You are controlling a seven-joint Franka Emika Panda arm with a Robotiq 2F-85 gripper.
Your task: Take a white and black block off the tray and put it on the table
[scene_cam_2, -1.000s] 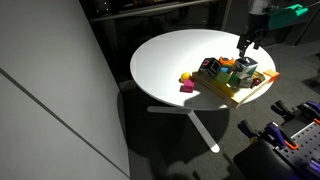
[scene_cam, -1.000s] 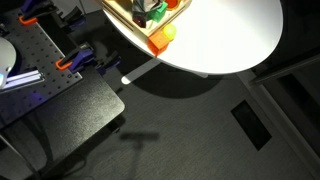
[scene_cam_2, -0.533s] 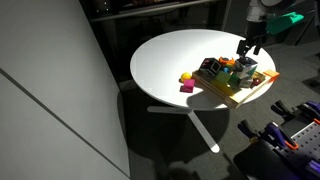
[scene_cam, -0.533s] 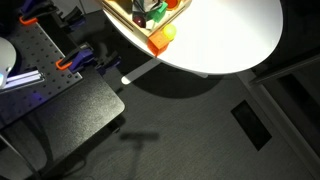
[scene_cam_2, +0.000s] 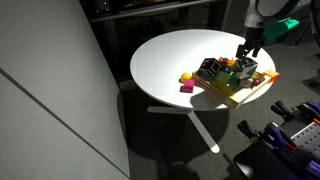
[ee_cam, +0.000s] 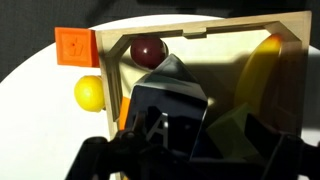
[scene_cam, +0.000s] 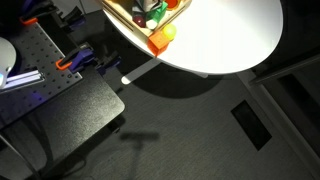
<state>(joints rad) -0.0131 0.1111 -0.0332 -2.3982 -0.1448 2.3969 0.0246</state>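
The light-wood tray (ee_cam: 215,28) sits on the round white table (scene_cam_2: 170,60) and holds several blocks; it also shows in an exterior view (scene_cam_2: 247,95). In the wrist view a black-sided block (ee_cam: 165,100) with a pale top edge stands in the tray, right in front of my gripper (ee_cam: 190,165). The dark fingers reach up either side of it and look open, not touching it. In an exterior view the gripper (scene_cam_2: 250,50) hangs just above the tray's far end.
In the tray are a dark red ball (ee_cam: 148,48), a yellow piece (ee_cam: 265,70) and a greenish block (ee_cam: 235,130). An orange block (ee_cam: 75,45) and a yellow ball (ee_cam: 88,93) lie on the table outside the rim. A black perforated bench (scene_cam: 40,60) stands beside the table.
The gripper has come down slightly toward the tray. The blocks have not moved.
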